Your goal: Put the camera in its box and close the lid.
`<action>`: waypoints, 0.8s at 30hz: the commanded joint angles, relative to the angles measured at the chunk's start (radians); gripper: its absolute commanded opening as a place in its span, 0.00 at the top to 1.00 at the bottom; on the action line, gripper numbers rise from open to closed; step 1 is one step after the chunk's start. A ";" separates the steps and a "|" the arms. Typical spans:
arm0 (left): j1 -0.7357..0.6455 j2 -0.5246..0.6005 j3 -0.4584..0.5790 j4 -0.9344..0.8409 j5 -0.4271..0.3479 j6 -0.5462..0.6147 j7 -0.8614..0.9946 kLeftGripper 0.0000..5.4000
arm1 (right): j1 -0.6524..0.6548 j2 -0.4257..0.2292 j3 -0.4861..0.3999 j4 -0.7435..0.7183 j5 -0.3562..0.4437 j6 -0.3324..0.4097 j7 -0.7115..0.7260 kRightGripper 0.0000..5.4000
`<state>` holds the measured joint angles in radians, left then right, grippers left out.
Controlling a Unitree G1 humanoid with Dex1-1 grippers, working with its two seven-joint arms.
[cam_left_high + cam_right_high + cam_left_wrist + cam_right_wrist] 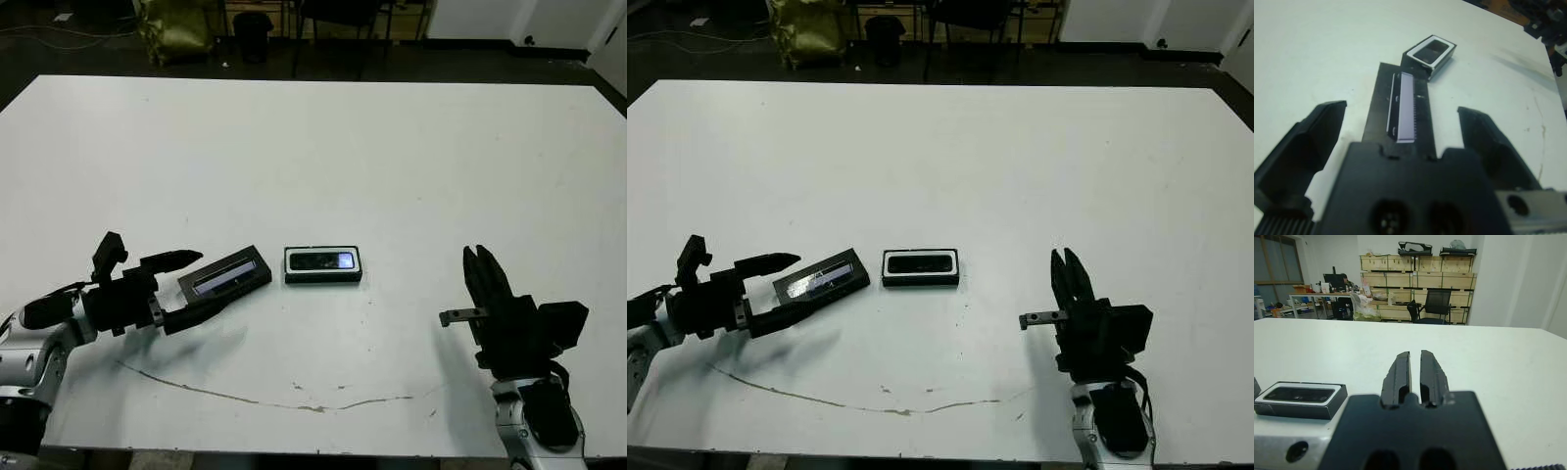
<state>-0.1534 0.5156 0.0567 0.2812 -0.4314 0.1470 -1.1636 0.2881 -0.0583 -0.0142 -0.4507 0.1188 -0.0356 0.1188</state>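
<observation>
1. Nearest me, along the table's [313, 147] front edge: a thin brown crack or scratch line [255, 399] runs across the white surface between my two arms.
2. My right gripper [482, 257] sits front-right, fingers pressed together with only a hairline slit between them, holding nothing. It points away from me, well apart from all the task items.
3. My left gripper [196, 284] is front-left, fingers spread wide, one on each long side of the lid [224, 276]. The wrist view shows bare table between each finger and the lid's edges, so no contact there.
4. The lid lies flat and angled, its far end tipped toward the box [323, 265]. Glossy strip faces up and reflects light. Its near end reaches in toward my palm; whether it touches the gripper body I can't tell, since the body blocks that spot.
5. The box sits just right of the lid's far corner, near the table's middle front. In the left wrist view the lid corner looks very close to the box, possibly touching; in the head views a small gap shows.
6. The camera [919, 262] is already in the box, lying lengthwise inside the white lining. The box is uncovered.
7. Beyond the table's far edge: dark floor, an office chair [1429, 306], stacked wooden crates [1415, 279] and a desk [1312, 296].
</observation>
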 commanded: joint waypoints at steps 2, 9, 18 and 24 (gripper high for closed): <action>0.015 0.007 -0.004 -0.012 0.015 0.021 0.024 0.00 | 0.012 -0.001 -0.004 0.016 0.007 0.018 -0.001 1.00; 0.017 0.000 -0.008 0.003 0.024 -0.022 0.023 0.00 | 0.016 -0.006 -0.004 0.005 -0.001 0.032 -0.004 1.00; 0.006 -0.003 -0.026 0.043 0.082 -0.114 0.038 0.00 | 0.011 -0.006 -0.007 0.021 0.014 0.028 0.010 1.00; -0.011 0.002 -0.036 0.076 0.085 -0.109 0.018 0.00 | 0.012 -0.010 -0.004 0.018 0.003 0.025 0.009 1.00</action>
<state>-0.1561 0.5131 0.0281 0.3395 -0.3562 0.0287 -1.1394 0.2905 -0.0598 -0.0154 -0.4505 0.1254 -0.0155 0.1256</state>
